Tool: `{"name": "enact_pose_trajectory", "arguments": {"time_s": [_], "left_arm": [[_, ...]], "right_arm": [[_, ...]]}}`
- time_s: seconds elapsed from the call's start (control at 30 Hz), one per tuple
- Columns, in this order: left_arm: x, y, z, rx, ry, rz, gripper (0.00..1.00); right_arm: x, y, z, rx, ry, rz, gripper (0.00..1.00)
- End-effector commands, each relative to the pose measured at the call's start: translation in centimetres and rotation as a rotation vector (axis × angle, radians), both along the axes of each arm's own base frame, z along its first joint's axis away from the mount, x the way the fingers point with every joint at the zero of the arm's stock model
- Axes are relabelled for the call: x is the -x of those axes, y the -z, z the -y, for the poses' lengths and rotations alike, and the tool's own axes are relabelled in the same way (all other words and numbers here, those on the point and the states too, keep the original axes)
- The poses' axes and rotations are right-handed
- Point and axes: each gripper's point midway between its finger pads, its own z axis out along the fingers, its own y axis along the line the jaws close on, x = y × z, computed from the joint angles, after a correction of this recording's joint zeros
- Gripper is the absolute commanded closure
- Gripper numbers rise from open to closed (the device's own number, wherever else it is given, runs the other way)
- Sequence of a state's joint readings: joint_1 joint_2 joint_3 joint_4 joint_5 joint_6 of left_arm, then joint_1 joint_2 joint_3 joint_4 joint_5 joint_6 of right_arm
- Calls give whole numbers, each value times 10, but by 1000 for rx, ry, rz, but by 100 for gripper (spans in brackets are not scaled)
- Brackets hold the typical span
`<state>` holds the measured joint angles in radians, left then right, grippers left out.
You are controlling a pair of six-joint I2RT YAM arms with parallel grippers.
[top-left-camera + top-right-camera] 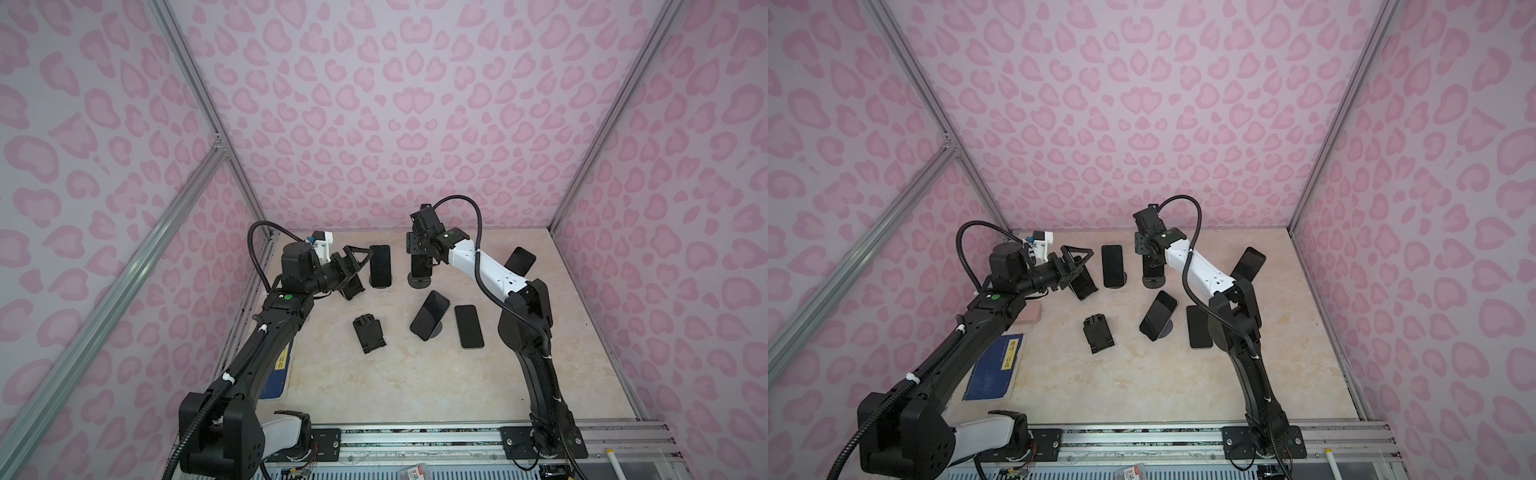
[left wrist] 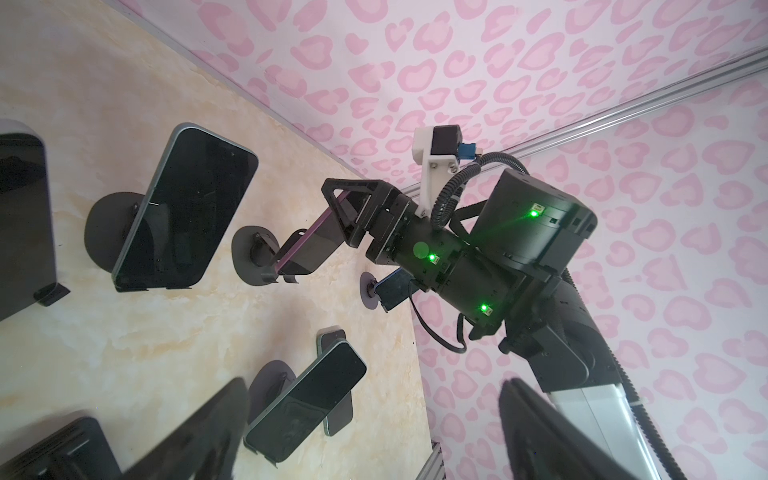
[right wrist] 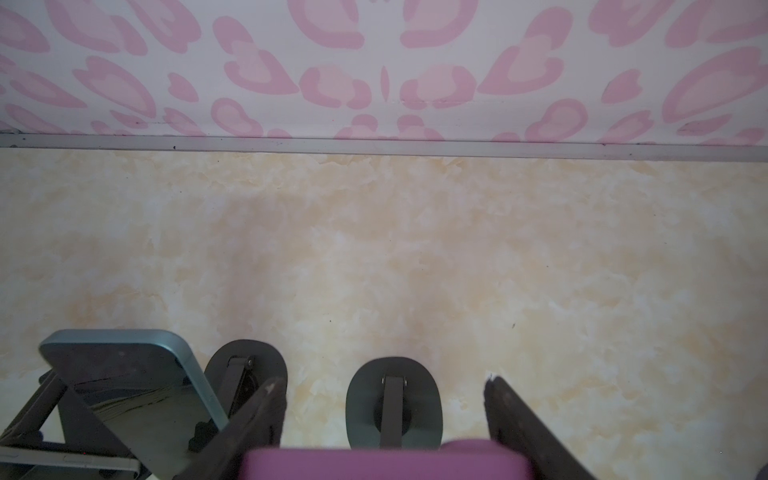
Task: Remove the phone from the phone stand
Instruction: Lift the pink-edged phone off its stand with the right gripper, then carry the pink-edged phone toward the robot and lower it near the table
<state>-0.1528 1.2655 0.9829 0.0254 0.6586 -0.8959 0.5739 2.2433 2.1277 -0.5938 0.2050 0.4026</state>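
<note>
My right end effector (image 3: 382, 382) reaches down at the far middle of the bench (image 3: 415, 249). Its fingers (image 3: 257, 415) are clamped against both long sides of the purple phone (image 3: 382, 463), which is seated in its phone stand (image 3: 395, 405). My left end effector (image 1: 354, 270) hangs with jaws spread wide at the far left, near a teal-edged phone (image 3: 124, 374) propped on another stand. The bench is pale marbled beige. A grey metal rail (image 3: 374, 145) runs along its far edge beneath the wall (image 1: 374, 104), lilac with pink heart-like blotches. A dark phone (image 1: 468, 326) lies flat near right of middle, and a blue pad (image 1: 994, 368) lies near left.
</note>
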Motion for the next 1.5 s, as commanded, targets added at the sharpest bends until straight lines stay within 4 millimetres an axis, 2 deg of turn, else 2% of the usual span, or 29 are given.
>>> {"name": "enact_pose_trajectory", "arguments": {"time_s": [0.0, 0.2, 0.43, 0.6, 0.77, 0.93, 1.03, 1.17, 1.27, 1.47], "left_arm": [[-1, -10, 2, 10, 15, 51, 3], [-1, -10, 3, 11, 19, 49, 3], [3, -12, 11, 3, 51, 71, 3], [11, -14, 26, -5, 103, 88, 3], [24, -18, 48, -16, 184, 119, 3], [42, -20, 74, -29, 284, 154, 4], [51, -19, 88, -34, 330, 161, 4], [61, -15, 103, -36, 380, 160, 4], [64, -12, 109, -38, 401, 154, 4], [65, -6, 115, -40, 418, 137, 4]], "right_arm": [[0, -10, -1, -2, -10, 24, 32], [6, -31, 4, 16, -24, 50, 33], [19, -62, 22, 68, -29, 94, 33], [34, -78, 43, 96, -25, 115, 33], [56, -83, 78, 147, -6, 116, 32], [91, -69, 132, 257, 53, 80, 33], [118, -45, 163, 276, 79, 28, 33], [145, -21, 185, 267, 75, -19, 33], [159, -2, 193, 254, 56, -63, 33], [170, 29, 206, 234, 54, -135, 33]]}}
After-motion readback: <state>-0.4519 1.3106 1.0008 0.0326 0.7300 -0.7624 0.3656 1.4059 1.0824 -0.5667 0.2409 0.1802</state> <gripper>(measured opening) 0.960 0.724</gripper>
